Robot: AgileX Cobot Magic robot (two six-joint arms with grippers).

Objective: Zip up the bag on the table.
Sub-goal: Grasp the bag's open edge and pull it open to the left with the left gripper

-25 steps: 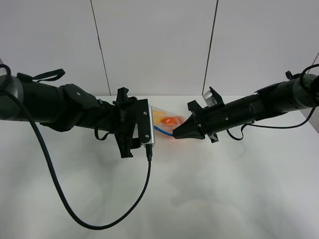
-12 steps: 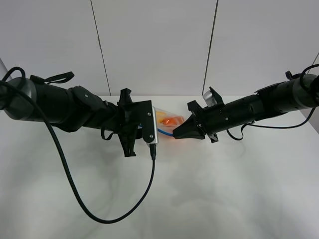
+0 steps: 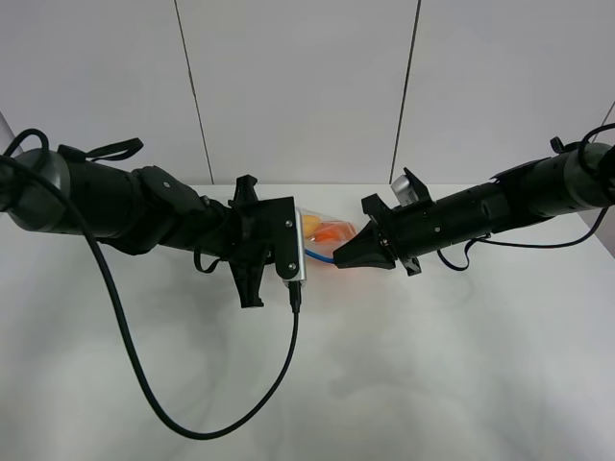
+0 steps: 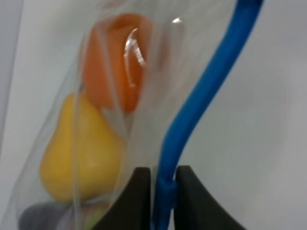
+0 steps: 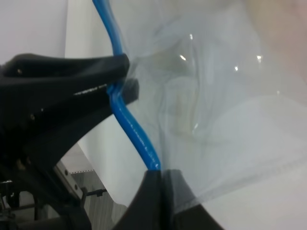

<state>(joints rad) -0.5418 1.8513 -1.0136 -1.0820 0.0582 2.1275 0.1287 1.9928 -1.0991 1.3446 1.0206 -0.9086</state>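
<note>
The clear crinkly bag point(image 3: 323, 236) is held up between my two grippers above the white table point(image 3: 413, 365). Its blue strip point(image 3: 317, 255) runs between them. In the left wrist view the left gripper point(image 4: 162, 191) is shut on the blue strip point(image 4: 204, 91); an orange point(image 4: 117, 62), a yellow pear point(image 4: 79, 148) and a dark eggplant point(image 4: 33, 215) show through the plastic. In the right wrist view the right gripper point(image 5: 160, 181) is shut on the strip's end point(image 5: 132, 127), with clear plastic point(image 5: 220, 96) beside it. The left gripper's black fingers point(image 5: 67, 91) pinch the strip farther along.
A black cable point(image 3: 231, 403) hangs from the left wrist and loops low over the table. Grey wall panels point(image 3: 298, 86) stand behind. Both arms point(image 3: 115, 211) point(image 3: 500, 206) stretch in from the sides.
My left arm has moved right along the blue strip, closer to the right gripper, and less of the bag shows between them. The right arm has stayed put.
</note>
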